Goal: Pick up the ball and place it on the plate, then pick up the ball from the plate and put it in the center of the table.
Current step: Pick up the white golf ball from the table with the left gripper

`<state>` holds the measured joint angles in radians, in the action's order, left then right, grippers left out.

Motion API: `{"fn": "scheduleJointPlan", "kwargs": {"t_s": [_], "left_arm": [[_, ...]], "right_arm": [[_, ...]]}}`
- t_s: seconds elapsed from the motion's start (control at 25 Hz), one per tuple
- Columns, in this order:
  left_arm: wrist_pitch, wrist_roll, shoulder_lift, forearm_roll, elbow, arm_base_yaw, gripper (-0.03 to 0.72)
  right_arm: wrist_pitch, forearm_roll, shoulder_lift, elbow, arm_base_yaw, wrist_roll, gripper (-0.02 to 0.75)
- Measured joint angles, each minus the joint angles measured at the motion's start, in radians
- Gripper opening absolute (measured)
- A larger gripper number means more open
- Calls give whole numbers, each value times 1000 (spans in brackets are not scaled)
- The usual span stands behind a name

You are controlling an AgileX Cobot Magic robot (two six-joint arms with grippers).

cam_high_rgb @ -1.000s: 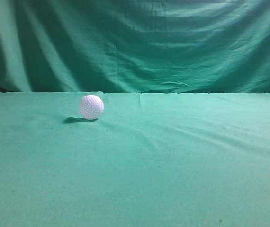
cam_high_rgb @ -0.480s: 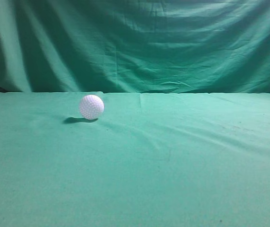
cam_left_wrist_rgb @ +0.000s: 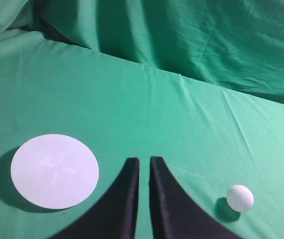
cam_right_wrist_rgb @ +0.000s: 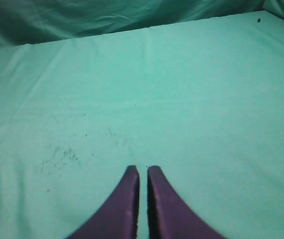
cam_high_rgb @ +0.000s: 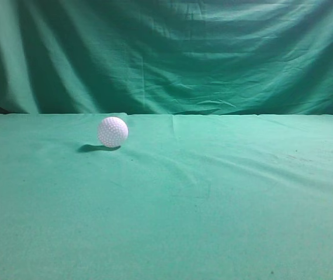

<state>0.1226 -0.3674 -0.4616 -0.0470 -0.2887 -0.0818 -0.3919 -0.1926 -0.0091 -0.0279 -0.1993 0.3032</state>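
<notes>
The white dimpled ball [cam_high_rgb: 113,131] rests on the green table [cam_high_rgb: 213,198], left of middle near the far edge. In the left wrist view the ball [cam_left_wrist_rgb: 240,197] lies to the right of my left gripper [cam_left_wrist_rgb: 144,160], apart from it. The pale round plate [cam_left_wrist_rgb: 55,170] lies flat to the left of that gripper; the plate is out of the exterior view. My left gripper is shut and empty. My right gripper [cam_right_wrist_rgb: 143,169] is shut and empty above bare cloth [cam_right_wrist_rgb: 182,99]. Neither gripper shows in the exterior view.
A darker green curtain [cam_high_rgb: 166,52] hangs behind the table's far edge. Wrinkles run across the cloth on the right side [cam_high_rgb: 260,163]. Dark specks mark the cloth in the right wrist view [cam_right_wrist_rgb: 57,154].
</notes>
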Motion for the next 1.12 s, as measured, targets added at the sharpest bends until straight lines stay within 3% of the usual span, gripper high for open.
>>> {"fn": "scheduleJointPlan", "kwargs": {"t_s": [0.12,0.24,0.32,0.48,0.6,0.64,0.68,0.84,1.12], "left_arm": [[93,35,-19,2,-54,0,51],[269,164,-66,31,-136,0,51],[364,309,-104,115,-188,0,51],[501,659,-192,408,-265,0,51],[553,815,-265,532,-301,0,51],[568,846,-293,544,-315,0,51],[586,866,-316,554,-330,0,0],[628,897,-434,554,-402,-15,0],[628,860,-695,462,-566,-208,0]], "right_arm": [[0,0,0,0,0,0,48],[0,0,0,0,0,0,48],[0,0,0,0,0,-2,48],[0,0,0,0,0,-4,48],[0,0,0,0,0,-5,48],[0,0,0,0,0,-5,48],[0,0,0,0,0,-5,48],[0,0,0,0,0,-6,48],[0,0,0,0,0,-6,48]]}}
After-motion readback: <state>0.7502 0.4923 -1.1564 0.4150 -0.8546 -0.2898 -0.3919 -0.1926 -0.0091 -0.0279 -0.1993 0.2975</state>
